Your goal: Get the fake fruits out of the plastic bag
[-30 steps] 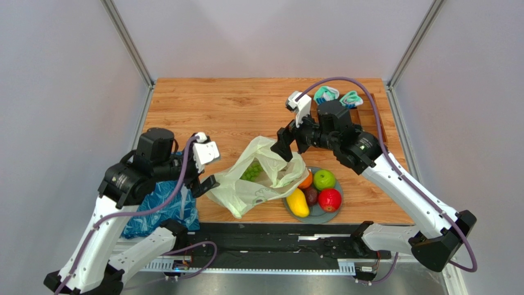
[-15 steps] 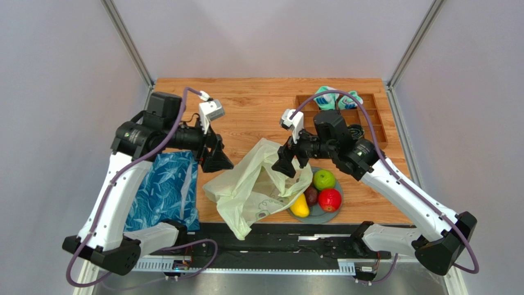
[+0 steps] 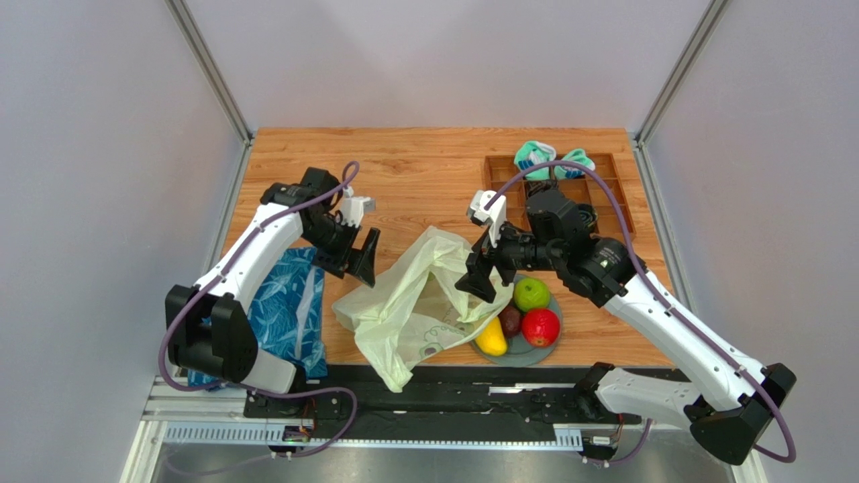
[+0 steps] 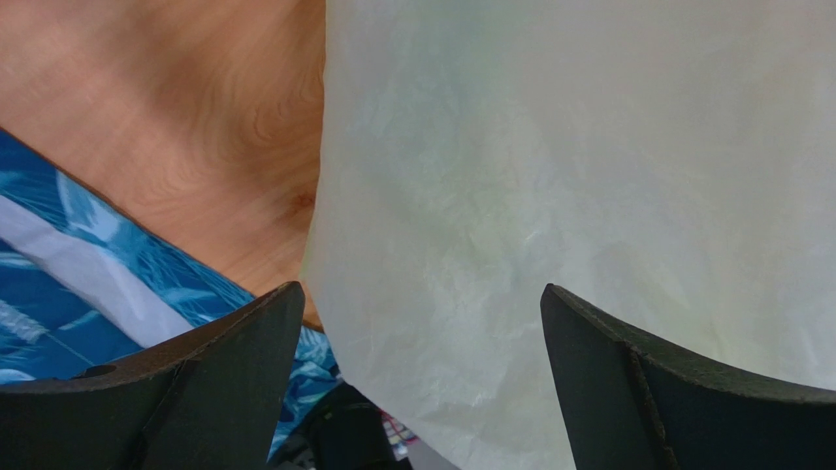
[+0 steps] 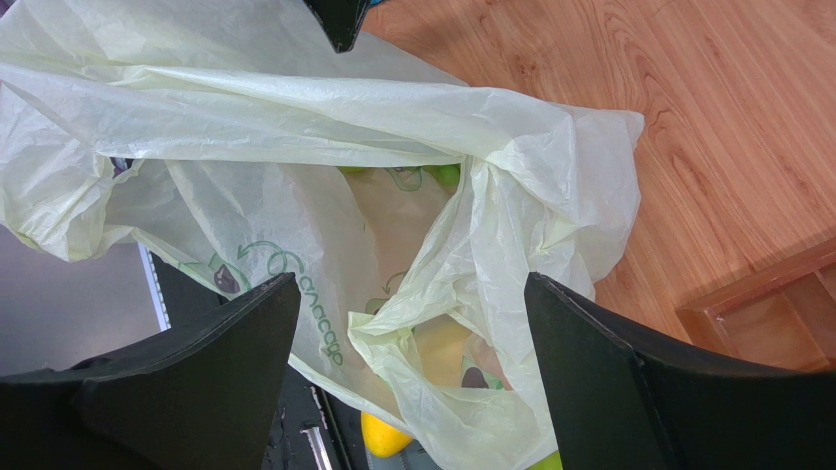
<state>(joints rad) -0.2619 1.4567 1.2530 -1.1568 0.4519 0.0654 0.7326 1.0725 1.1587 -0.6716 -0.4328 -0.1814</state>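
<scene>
Poised, right jaws wide open and empty over the plastic bag (image 3: 408, 302), left jaws likewise at its flank, presumably for the green fruit (image 5: 446, 174) inside.

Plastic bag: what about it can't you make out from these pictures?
- Top view: the inside of the plastic bag, covered by its own folds and the right claw.
- Right wrist view: a green sliver in the opening, too little to name.
- Left wrist view: only the bag's outer wall; contents hidden.
- Plate: its left part lies under the bag.
</scene>
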